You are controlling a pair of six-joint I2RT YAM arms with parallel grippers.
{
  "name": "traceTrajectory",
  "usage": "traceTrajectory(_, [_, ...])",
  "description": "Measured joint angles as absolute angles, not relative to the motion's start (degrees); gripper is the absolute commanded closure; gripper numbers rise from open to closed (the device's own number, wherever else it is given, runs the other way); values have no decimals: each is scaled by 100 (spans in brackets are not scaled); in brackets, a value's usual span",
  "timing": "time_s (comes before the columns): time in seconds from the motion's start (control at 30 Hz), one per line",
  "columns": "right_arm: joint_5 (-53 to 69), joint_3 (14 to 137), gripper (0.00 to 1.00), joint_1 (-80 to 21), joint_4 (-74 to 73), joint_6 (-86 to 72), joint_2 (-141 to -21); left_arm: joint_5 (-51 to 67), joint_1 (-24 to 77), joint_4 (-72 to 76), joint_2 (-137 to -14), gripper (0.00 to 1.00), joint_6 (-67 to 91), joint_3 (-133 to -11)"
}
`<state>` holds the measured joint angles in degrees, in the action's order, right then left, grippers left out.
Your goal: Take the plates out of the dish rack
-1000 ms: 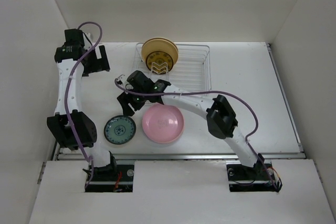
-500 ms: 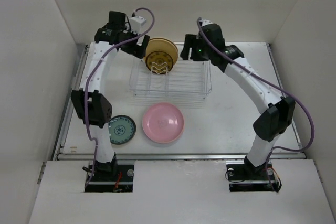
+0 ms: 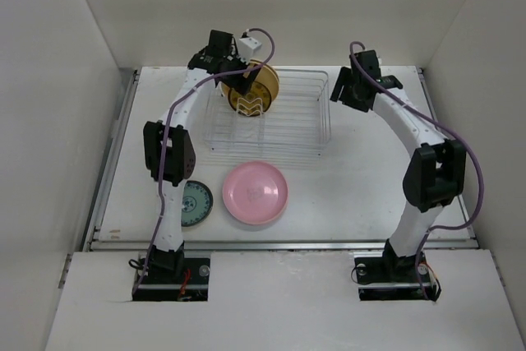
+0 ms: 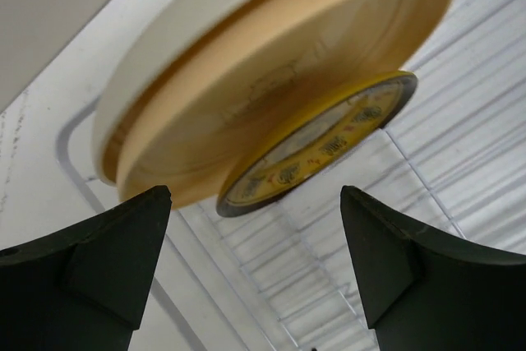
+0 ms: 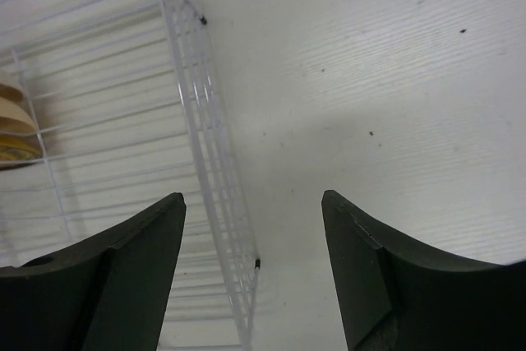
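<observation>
Hovering wide open, the left gripper (image 4: 251,203) is facing the plates standing in the rack (image 4: 460,113). A tan plate (image 4: 271,96) is sitting just ahead of its spread fingers (image 4: 107,260), with a cream plate (image 4: 156,55) behind it and a small yellow patterned plate (image 4: 329,137) in front, none touching the fingers. The right gripper (image 5: 252,199) is also gaping wide, holding nothing, pointing at the table (image 5: 394,80) with the rack's edge wire between its fingers. Well away from both grippers, a pink plate (image 3: 256,193) and a teal patterned plate (image 3: 197,200) are lying flat on the table
</observation>
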<state>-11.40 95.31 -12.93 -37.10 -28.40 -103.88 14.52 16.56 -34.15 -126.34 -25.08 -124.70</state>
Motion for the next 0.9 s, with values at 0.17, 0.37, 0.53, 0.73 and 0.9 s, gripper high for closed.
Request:
traceTrajectory(0.17, [-827, 9321, 27, -1417, -3428, -2703, -10748, 1332, 1632, -3203, -12938, 29, -2558, -12597])
traceTrajectory(0.37, [-692, 9308, 38, -1444, -3232, -2655, -11109, 1350, 1632, -3275, -13303, 70, -2674, -12604])
traceTrajectory(0.53, [-545, 9308, 55, -1439, -3155, -2613, -11277, 1278, 1538, -3293, -13338, 100, -2902, -12608])
traceTrajectory(0.73, [-408, 9301, 79, -1431, -3013, -2534, -11306, 1253, 1568, -3103, -13214, 100, -2995, -12401])
traceTrajectory(0.9, [-379, 9290, 100, -1400, -2985, -2252, -11306, 1179, 1549, -3046, -12919, 100, -2888, -12280])
